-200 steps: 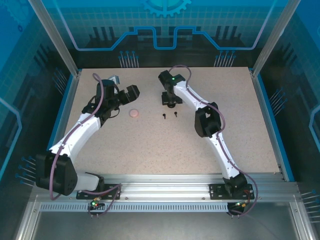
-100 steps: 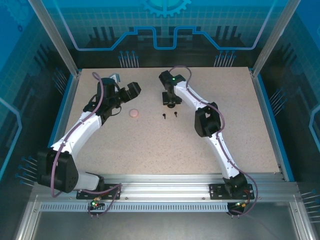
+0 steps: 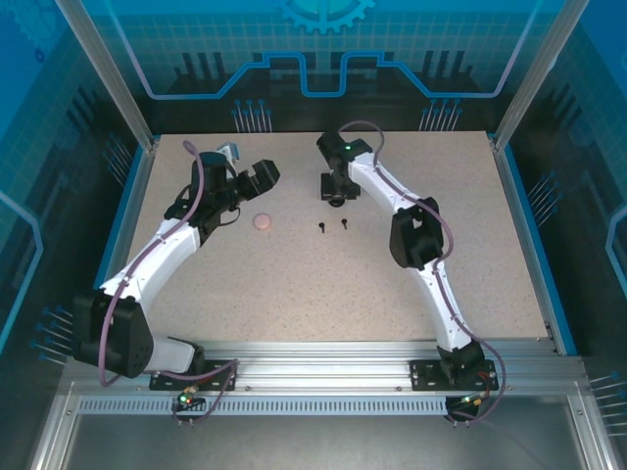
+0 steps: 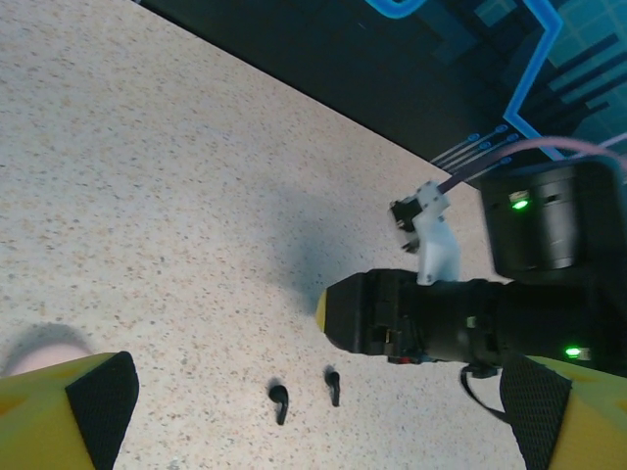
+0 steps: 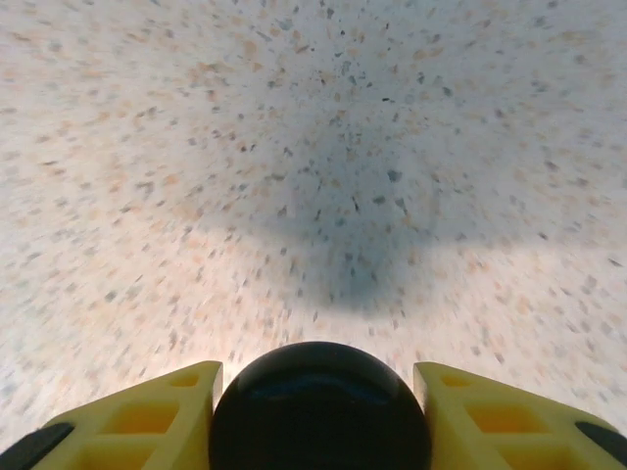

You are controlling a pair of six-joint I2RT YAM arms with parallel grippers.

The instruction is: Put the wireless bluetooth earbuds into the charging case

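Two black wireless bluetooth earbuds (image 3: 321, 228) (image 3: 344, 224) lie side by side mid-table; the left wrist view has them as one bud (image 4: 279, 401) and the other (image 4: 333, 385). A round black charging case (image 5: 318, 411) sits between the yellow fingers of my right gripper (image 5: 315, 377), which is shut on it just above the table, casting a shadow. From above, that right gripper (image 3: 336, 196) hangs just behind the buds. A pale pink round case (image 3: 263, 222) lies to the left, and my left gripper (image 3: 257, 177) hovers open behind it, holding nothing.
The speckled table (image 3: 294, 284) is bounded by a blue rim and metal frame posts. Both arms reach toward the far middle. The right arm's wrist (image 4: 470, 318) crosses the left wrist view above the buds. The pink case (image 4: 39, 348) peeks past my left finger.
My right gripper has closed on the black case and shifted slightly toward the back. The left arm has barely moved.
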